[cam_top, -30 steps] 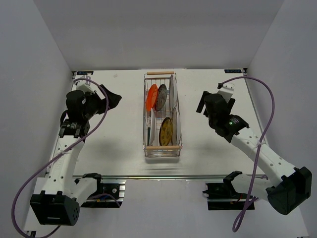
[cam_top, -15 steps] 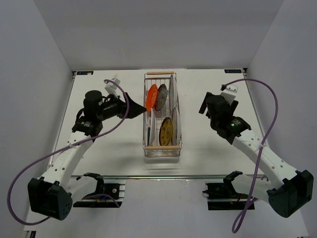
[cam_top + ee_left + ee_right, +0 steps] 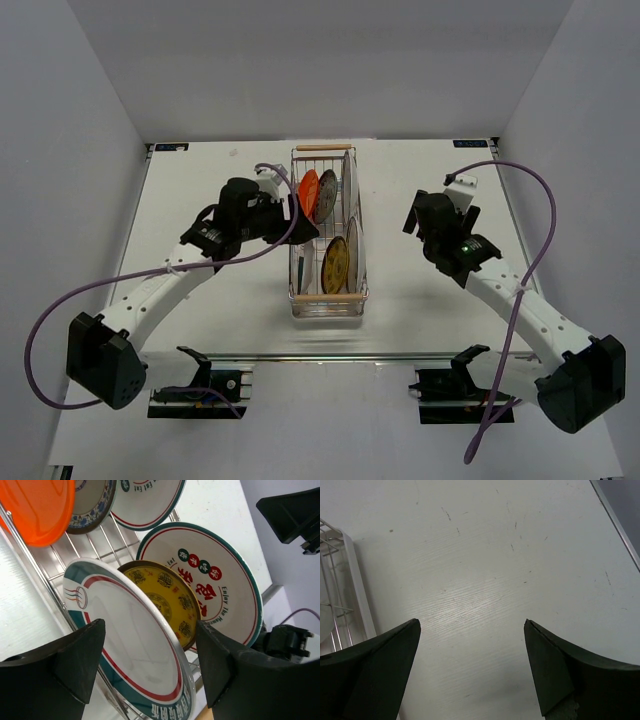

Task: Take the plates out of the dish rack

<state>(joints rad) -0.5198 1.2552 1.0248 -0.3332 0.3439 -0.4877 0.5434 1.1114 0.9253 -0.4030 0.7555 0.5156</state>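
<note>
The dish rack (image 3: 296, 262) stands mid-table, long axis front to back. It holds an orange plate (image 3: 306, 195), a grey patterned plate (image 3: 325, 196), a yellow plate (image 3: 335, 263) and white plates on edge (image 3: 351, 215). My left gripper (image 3: 300, 228) is open over the rack's left side. In the left wrist view, my left gripper (image 3: 150, 665) has its fingers (image 3: 65, 660) apart on either side of a white teal-and-red-rimmed plate (image 3: 130, 640). Behind it stand the yellow plate (image 3: 165, 600) and a white dotted plate (image 3: 210, 585). My right gripper (image 3: 415, 212) is open and empty.
My right gripper (image 3: 472, 665) hangs over bare white table (image 3: 485, 580) right of the rack, whose edge (image 3: 357, 590) shows at the left. The orange plate (image 3: 37, 507) and the grey patterned plate (image 3: 92, 505) lean further along the rack. Walls enclose the table.
My left arm has swung from the table's left side rightward to the rack, its open gripper now over the near white plate. My right arm has barely moved.
</note>
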